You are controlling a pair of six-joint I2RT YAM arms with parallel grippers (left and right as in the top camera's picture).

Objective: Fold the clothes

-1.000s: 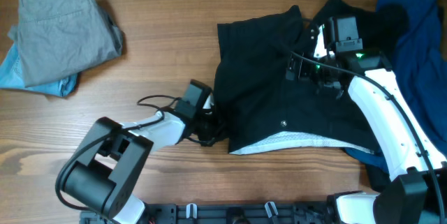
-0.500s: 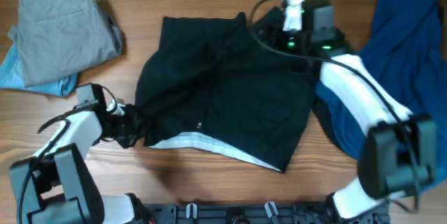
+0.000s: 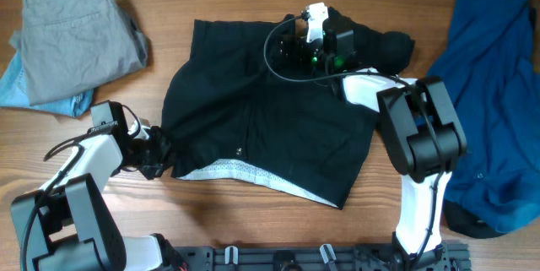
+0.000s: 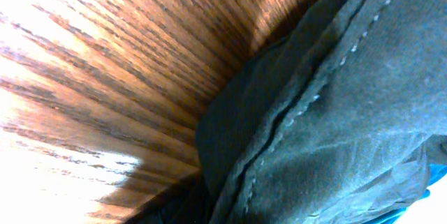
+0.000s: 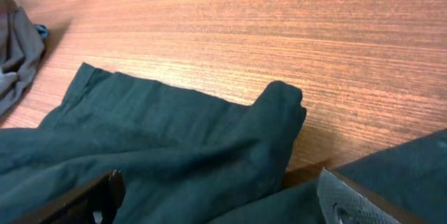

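Position: the clothes [image 3: 278,127] lie spread at the centre of the tabletop [image 3: 211,1]. The whitish waistband lining [image 3: 245,170] runs along the near edge, and the legs point to the far side.

Left hand [image 3: 156,154]: at the near-left waistband corner, where the cloth gathers to a point. Judged to be clamped on it.

Right hand [image 3: 287,51]: over the far hem, fingers [image 5: 91,196] spread wide with nothing between them.

Governing relation: the garment's long axis runs left to right. The far hem lies directly under the right hand, so that arm is nearer for any fold toward the waistband.

Views: the right wrist view shows a hem corner [image 5: 279,98] doubled over. The left wrist view shows bare tabletop beside cloth with a stitched seam [image 4: 335,63], and none of its own fingers.
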